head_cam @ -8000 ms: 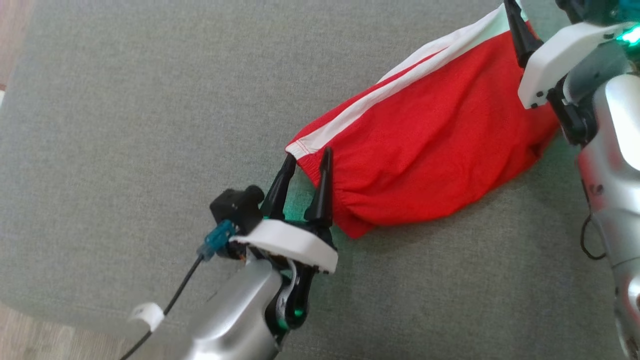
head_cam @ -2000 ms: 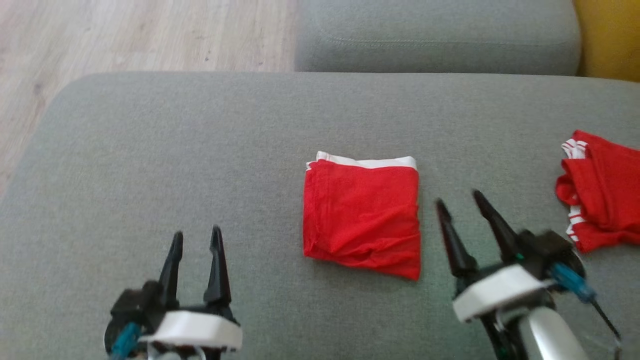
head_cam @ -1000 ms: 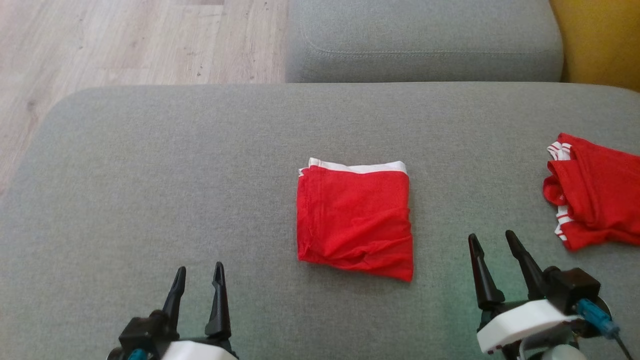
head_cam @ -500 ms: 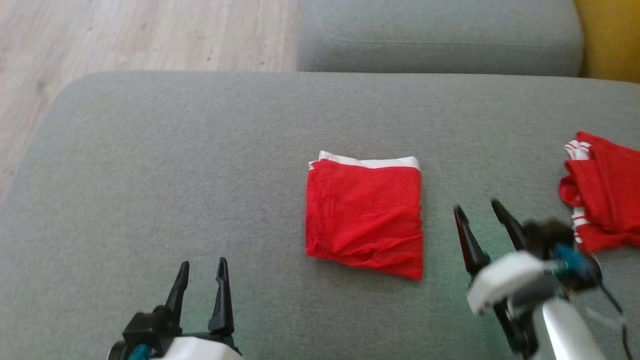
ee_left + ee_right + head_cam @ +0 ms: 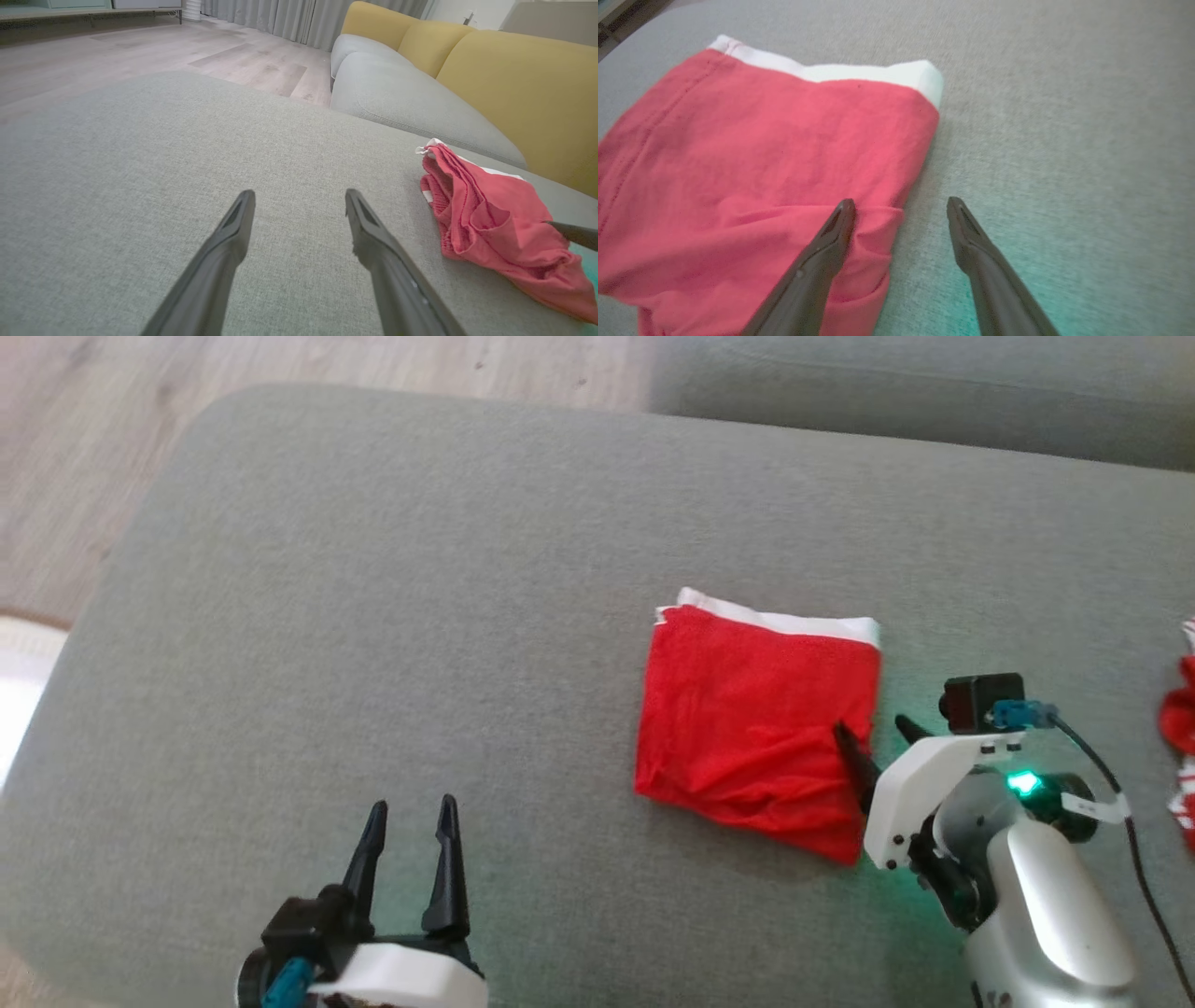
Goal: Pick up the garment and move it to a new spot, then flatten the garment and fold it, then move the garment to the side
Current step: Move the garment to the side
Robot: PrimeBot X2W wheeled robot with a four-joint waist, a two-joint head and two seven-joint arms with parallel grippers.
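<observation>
Lying flat near the middle of a wide grey fabric cushion [image 5: 420, 569], a folded red cloth garment with a white band along its far edge [image 5: 756, 709] is seen as a roughly square packet, wrinkled at its near right corner. At that right edge the right gripper [image 5: 869, 724] is held with its two dark fingers spread apart and nothing between them. In the right wrist view the right gripper [image 5: 900, 200] straddles the edge of the garment [image 5: 761, 154]: one finger is placed over the rumpled red cloth, the other over bare cushion just beside it. Whether either tip touches cannot be told.

The left gripper [image 5: 412, 802] is kept at the lower left, well apart from the garment, fingers likewise parted and empty. In the left wrist view the left gripper [image 5: 299, 192] points across grey fabric, with the garment [image 5: 490, 219] off to the side.

A second red garment with white stripes [image 5: 1181, 709] is cut off by the right border of the head view, apart from the folded one. Beyond the cushion a grey sofa seat [image 5: 397, 93], mustard-yellow back cushions [image 5: 514, 84], a pale wooden floor [image 5: 280, 359] and grey curtains [image 5: 289, 18] are seen.
</observation>
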